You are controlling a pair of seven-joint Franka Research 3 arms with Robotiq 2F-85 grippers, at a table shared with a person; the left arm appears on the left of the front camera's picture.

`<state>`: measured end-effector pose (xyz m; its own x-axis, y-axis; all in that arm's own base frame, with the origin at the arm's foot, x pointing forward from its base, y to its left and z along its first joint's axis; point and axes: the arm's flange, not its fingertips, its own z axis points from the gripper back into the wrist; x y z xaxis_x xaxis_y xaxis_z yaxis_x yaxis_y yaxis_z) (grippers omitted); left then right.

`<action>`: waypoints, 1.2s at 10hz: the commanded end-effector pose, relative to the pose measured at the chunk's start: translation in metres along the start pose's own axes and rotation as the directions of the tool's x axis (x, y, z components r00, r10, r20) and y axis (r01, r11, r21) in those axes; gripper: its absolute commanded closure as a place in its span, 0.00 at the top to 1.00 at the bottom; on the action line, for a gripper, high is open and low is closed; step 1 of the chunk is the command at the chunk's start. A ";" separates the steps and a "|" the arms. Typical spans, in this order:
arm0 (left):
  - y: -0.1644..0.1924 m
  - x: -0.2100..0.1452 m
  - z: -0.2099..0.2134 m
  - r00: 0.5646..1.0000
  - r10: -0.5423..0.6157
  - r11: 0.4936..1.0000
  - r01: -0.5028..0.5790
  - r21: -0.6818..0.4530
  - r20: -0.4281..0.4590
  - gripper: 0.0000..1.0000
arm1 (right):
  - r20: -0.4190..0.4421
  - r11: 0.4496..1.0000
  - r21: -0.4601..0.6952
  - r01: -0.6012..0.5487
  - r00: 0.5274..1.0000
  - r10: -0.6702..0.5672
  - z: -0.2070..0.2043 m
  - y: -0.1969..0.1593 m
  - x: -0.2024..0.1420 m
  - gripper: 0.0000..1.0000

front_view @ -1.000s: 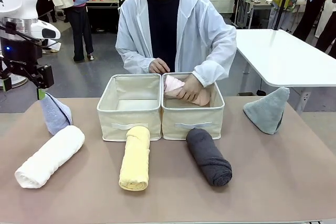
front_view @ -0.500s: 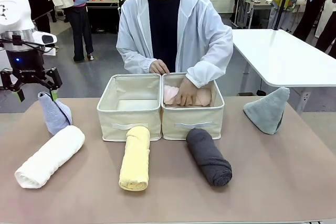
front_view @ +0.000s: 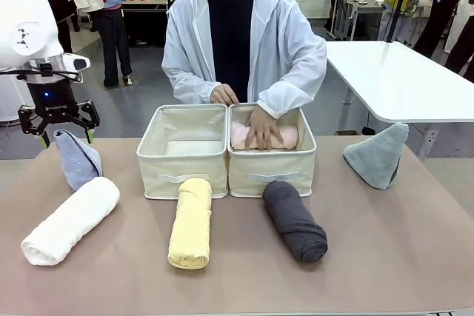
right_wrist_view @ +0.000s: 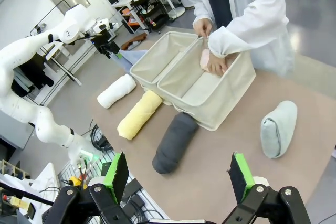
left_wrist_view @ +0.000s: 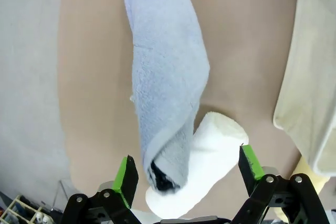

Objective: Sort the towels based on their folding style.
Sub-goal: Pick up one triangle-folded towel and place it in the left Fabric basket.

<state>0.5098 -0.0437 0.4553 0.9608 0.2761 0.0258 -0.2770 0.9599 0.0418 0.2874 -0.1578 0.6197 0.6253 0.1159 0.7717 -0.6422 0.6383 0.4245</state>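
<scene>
Front row: white roll (front_view: 70,220) at 8 o'clock, yellow roll (front_view: 191,222) at 6, charcoal roll (front_view: 294,220) at 5.
Blue cone (front_view: 77,158): 9 o'clock.
Left gripper (front_view: 67,138): spread wide astride blue cone's tip.
Right gripper (right_wrist_view: 178,163): wide, empty.
Grey-green cone (front_view: 378,155): 3 o'clock.
Right bin (front_view: 271,172): 12 o'clock, pink roll (front_view: 280,136) inside under person's hand (front_view: 261,125).

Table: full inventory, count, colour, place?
Bins: 2, cream; left bin, right bin side by side, centre.
Rolled towels: 4; white roll front left; pale yellow roll before left bin; charcoal roll before right bin; pink roll in right bin.
Cone towels: 2; light blue cone far left; grey-green cone far right.
Surface: 1, brown table.
Person's hands: 2; one hand on pink roll, other hand at bins' far rim.
Grippers: 2, black; left gripper open over light blue cone; right gripper open, high above table.
</scene>
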 end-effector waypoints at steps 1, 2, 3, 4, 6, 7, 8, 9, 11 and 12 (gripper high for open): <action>-0.004 0.004 -0.010 0.998 0.051 0.997 -0.053 0.058 0.032 0.91 | 0.017 1.000 0.015 -0.015 1.000 0.014 -0.001 -0.001 0.001 1.00; -0.004 0.006 -0.011 0.998 0.053 0.995 -0.056 0.077 0.046 0.52 | 0.017 1.000 0.015 -0.015 1.000 0.014 -0.001 -0.001 0.001 1.00; -0.004 0.006 -0.011 0.998 0.054 0.995 -0.057 0.086 0.042 0.43 | 0.017 1.000 0.015 -0.015 1.000 0.014 -0.001 -0.001 0.001 1.00; -0.003 0.007 -0.011 0.997 0.056 0.995 -0.060 0.086 0.043 0.02 | 0.017 1.000 0.015 -0.015 1.000 0.014 -0.001 -0.001 0.001 1.00; -0.002 0.007 -0.009 0.997 0.054 0.994 -0.058 0.090 0.048 0.00 | 0.017 1.000 0.015 -0.015 1.000 0.014 -0.001 -0.001 0.001 1.00; -0.002 0.007 -0.009 0.998 0.055 0.994 -0.058 0.088 0.042 0.00 | 0.017 1.000 0.015 -0.015 1.000 0.014 -0.001 -0.001 0.001 1.00; -0.002 0.007 -0.010 0.998 0.055 0.995 -0.057 0.087 0.032 0.04 | 0.017 1.000 0.015 -0.015 1.000 0.014 -0.001 -0.001 0.001 1.00; -0.002 0.007 -0.010 0.998 0.053 0.995 -0.055 0.087 0.023 0.00 | 0.017 1.000 0.015 -0.015 1.000 0.014 -0.001 -0.001 0.001 1.00; -0.002 0.008 -0.011 0.998 0.055 0.994 -0.055 0.092 0.010 0.00 | 0.017 1.000 0.015 -0.015 1.000 0.014 -0.001 -0.001 0.001 1.00; -0.002 0.009 -0.011 0.998 0.054 0.994 -0.055 0.096 0.009 0.00 | 0.017 1.000 0.015 -0.015 1.000 0.014 -0.001 -0.001 0.001 1.00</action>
<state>0.5149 -0.0400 0.4441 0.9513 0.3056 0.0397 -0.3081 0.9444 0.1151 0.2877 -0.1576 0.6193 0.6253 0.1175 0.7715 -0.6429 0.6380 0.4238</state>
